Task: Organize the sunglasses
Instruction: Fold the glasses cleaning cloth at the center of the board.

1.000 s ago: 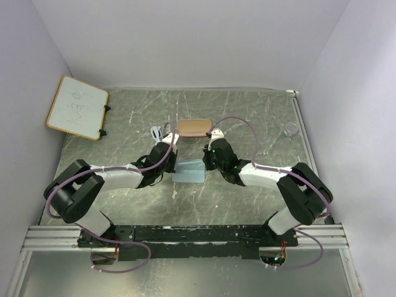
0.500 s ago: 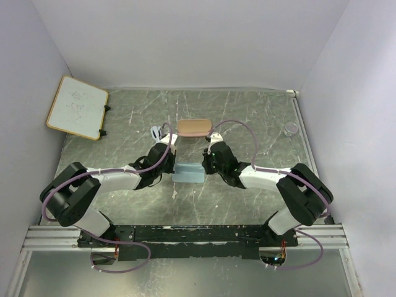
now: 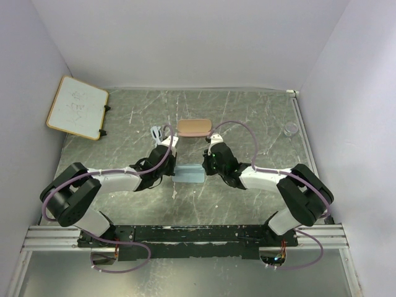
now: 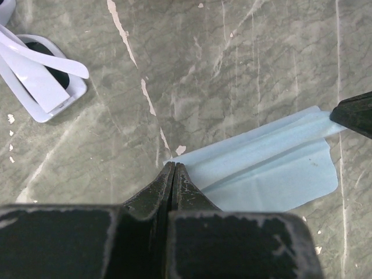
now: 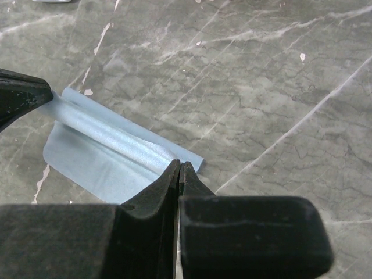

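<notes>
Left gripper (image 4: 174,168): fingers were pressed together on one corner of the blue cloth (image 4: 273,174).
Right gripper (image 5: 179,167): the opposite corner was pinched; a raised fold was seen between the two.
Sunglasses (image 4: 40,75): laid on the table (image 3: 260,117) beyond the cloth, apart from it.
Pink case (image 3: 194,127): set farther back, near the sunglasses.

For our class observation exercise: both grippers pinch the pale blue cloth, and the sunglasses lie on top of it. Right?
No: the sunglasses lie on the table, apart from the pale blue cloth, as the left wrist view shows. The left gripper and right gripper do pinch it.
</notes>
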Available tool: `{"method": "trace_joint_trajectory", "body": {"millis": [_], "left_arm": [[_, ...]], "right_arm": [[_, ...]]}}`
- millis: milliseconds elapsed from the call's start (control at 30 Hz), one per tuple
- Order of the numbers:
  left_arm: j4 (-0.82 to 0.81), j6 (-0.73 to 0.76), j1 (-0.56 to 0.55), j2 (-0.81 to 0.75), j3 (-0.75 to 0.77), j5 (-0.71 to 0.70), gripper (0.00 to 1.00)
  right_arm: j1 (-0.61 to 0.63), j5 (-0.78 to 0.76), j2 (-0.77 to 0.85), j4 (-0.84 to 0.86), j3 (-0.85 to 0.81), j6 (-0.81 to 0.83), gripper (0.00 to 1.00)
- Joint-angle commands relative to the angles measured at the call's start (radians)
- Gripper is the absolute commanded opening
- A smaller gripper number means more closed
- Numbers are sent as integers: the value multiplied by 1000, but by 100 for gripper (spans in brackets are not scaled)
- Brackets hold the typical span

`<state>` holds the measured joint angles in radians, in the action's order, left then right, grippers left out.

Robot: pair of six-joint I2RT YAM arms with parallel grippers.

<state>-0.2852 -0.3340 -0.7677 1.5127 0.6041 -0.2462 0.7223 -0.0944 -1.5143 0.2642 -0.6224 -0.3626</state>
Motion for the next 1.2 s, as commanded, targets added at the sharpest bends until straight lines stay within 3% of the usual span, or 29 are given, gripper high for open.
{"method": "trace_joint_trajectory", "body": {"millis": [0,1167], "left_arm": [[9,-8,-17,-8,-12,1,7],[31,3,-31,3,-5,-71,7]], "right_arm": [[6,-21,21,-3,25,-6,0],[25,-2,-10,15,33,-13,0]]}}
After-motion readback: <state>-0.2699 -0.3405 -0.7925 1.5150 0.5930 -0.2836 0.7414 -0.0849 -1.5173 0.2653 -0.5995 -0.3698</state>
